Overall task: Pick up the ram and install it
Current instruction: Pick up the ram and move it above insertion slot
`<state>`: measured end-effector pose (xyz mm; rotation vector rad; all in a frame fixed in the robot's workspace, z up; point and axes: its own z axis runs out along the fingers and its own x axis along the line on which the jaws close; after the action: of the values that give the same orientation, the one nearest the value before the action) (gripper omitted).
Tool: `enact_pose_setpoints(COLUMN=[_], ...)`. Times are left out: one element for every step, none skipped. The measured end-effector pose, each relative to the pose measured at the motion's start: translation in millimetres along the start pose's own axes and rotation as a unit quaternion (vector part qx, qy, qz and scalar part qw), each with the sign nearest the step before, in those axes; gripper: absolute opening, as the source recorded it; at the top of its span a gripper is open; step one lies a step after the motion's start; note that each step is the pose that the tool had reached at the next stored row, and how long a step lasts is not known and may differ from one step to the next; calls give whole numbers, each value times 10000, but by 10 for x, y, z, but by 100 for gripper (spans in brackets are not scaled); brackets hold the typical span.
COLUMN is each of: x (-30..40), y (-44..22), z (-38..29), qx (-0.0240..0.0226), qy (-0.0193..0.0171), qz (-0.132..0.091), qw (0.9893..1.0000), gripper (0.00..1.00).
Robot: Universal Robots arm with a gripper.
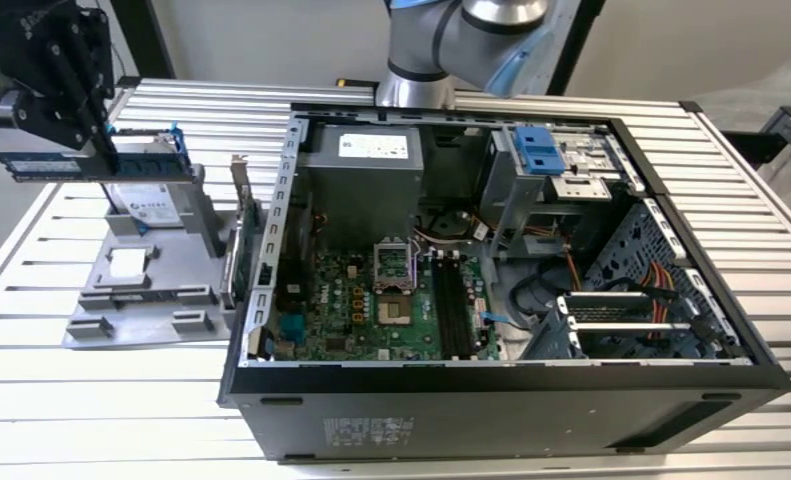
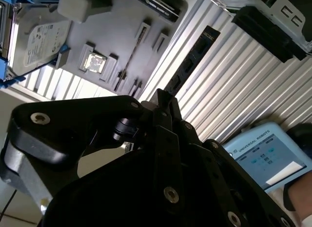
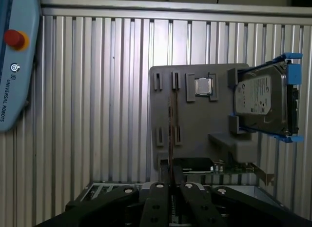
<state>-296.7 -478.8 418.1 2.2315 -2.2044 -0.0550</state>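
The ram (image 1: 48, 165) is a slim dark blue-green stick, and it hangs level above the grey holder tray (image 1: 135, 295) at the exterior view's left. My black gripper (image 1: 98, 150) is shut on its upper edge. In both wrist views the stick is seen running out from between the closed fingers: the ram (image 2: 192, 58) past the gripper (image 2: 163, 97), and the ram (image 3: 170, 129) as a thin line above the gripper (image 3: 170, 180). The open computer case (image 1: 268, 260) lies to the exterior view's right, with the memory slots (image 1: 449, 300) on its motherboard.
On the grey tray (image 3: 195, 119) sit a silver hard drive with blue clips (image 3: 263, 102), a small square chip (image 3: 203, 86) and a card with a metal bracket (image 1: 242, 230). A blue teach pendant (image 3: 14, 66) lies on the ribbed aluminium table (image 1: 102, 400). A hand (image 2: 300, 197) shows beside it.
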Motion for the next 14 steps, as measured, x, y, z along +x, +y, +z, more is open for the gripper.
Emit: enact_pose_setpoints(x=[0,0,0,-1,-1,-2,-2,-2,-2,-2,-2,-2,-1,-1], y=[-13,-27,-41,-55,-68,-81,-93,-103,-114,-124,-134,-144,-154,-162], z=[0,-1,-1,-1,-2,-3,-2,-3,-3,-3,-3,-4,-4,-4], qx=[0,0,0,0,0,-1,0,0,0,0,0,0,0,0], qy=[1,1,2,3,4,4,4,5,5,6,5,6,6,6], qz=[0,0,0,0,0,0,1,0,0,0,0,1,0,1], qw=[10000,10000,10000,10000,10000,10000,10000,10000,10000,10000,10000,10000,10000,10000], gripper=[0,0,0,0,0,0,0,0,0,0,0,0,0,0])
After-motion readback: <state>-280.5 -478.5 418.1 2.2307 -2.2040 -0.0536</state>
